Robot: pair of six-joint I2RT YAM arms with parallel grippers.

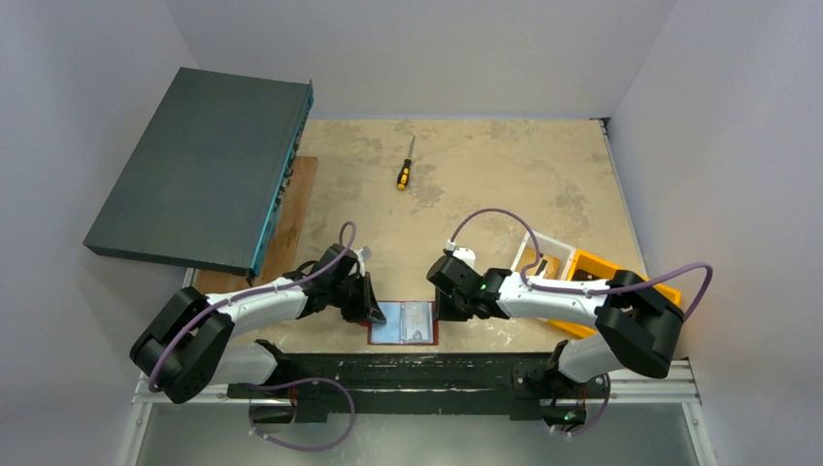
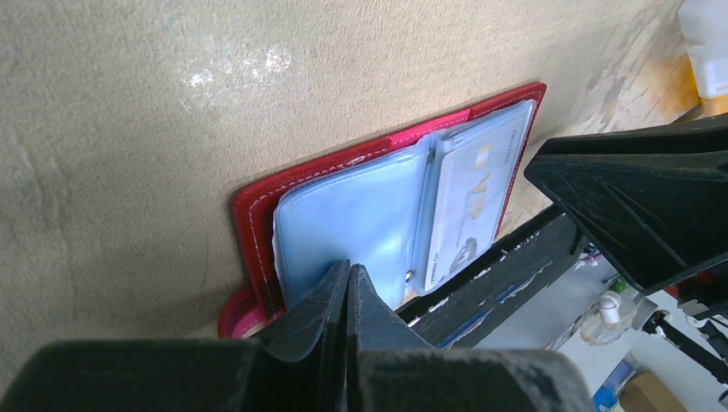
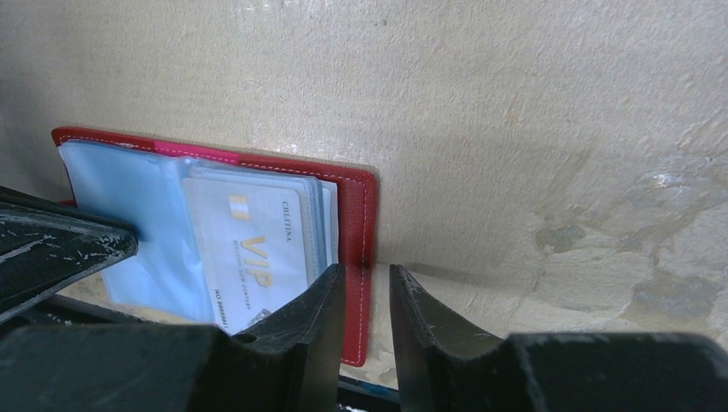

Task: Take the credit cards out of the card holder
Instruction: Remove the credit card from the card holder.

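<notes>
**Card holder lies open at the near edge, cards are in the sleeves**

Here's how your setup looks. The red card holder (image 1: 403,323) lies opened flat on the table (image 1: 485,184), right at the near edge and between your two arms. Its pale blue plastic sleeves (image 2: 352,215) face up. The credit cards (image 3: 253,249) sit stacked in the right-hand sleeves. The top one is a pale grey card with "VIP" printed on it, and the edges of a few more peek out from under it. I can't tell how many there are. The little red side tab (image 2: 232,313) pokes out at the holder's left side.

Your left gripper (image 2: 349,268) is closed all the way, fingers pressed together with nothing between them. Its tips are down on the left blue sleeve, near the middle.

Your right gripper (image 3: 367,270) has its fingers a little apart and straddles the holder's right edge. One finger is over the sleeves and cards, the other is over bare table, and the red stitched border shows in the gap. It isn't pinching anything as far as I can see.

Elsewhere on the table, a yellow-handled screwdriver (image 1: 405,172) lies well away towards the far side. A big dark flat box (image 1: 204,170) sits tilted at far left on a wooden board (image 1: 291,209). An orange bin (image 1: 594,267) and a white bin (image 1: 540,250) sit on the right behind your right arm.
</notes>
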